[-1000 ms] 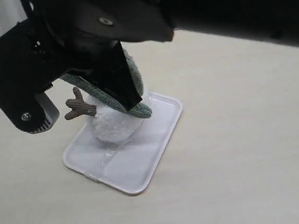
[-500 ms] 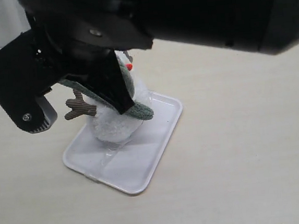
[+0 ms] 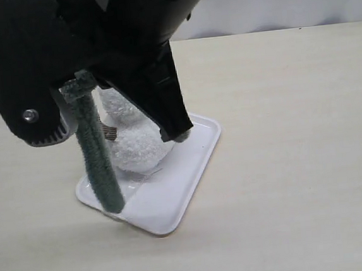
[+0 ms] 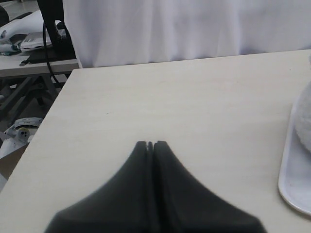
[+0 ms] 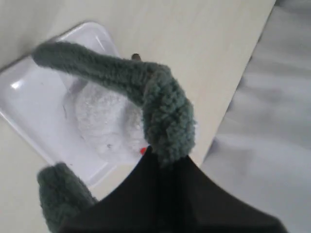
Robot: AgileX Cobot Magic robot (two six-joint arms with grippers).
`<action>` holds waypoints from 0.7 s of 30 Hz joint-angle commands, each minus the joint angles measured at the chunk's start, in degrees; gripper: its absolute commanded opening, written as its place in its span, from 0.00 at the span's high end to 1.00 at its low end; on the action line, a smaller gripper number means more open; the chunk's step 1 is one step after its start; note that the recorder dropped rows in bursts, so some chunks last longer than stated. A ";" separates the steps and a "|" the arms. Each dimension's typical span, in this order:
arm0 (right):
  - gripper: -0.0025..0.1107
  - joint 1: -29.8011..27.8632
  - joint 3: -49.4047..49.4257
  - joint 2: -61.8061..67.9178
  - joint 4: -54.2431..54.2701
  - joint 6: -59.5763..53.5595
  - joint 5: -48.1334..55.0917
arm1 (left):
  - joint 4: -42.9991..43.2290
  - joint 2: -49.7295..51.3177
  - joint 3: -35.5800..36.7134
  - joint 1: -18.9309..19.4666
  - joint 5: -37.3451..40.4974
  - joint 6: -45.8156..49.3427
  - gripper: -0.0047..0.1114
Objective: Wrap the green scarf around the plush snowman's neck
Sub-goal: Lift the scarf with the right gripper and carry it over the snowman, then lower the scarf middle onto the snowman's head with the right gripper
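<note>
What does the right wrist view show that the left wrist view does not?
Only the right wrist view shows the green scarf, clamped in the shut right gripper and arching across the plush snowman, whose red nose peeks out. Only the left wrist view shows the left gripper, shut on nothing over the bare table, with a cluttered bench beyond. Both show the white tray, some of the snowman's white plush, the tabletop and a white curtain.
</note>
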 commanded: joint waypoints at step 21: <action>0.94 -5.64 -0.11 10.57 -27.43 8.18 -18.60 | -0.12 -0.11 0.14 -0.42 -0.67 -0.13 0.96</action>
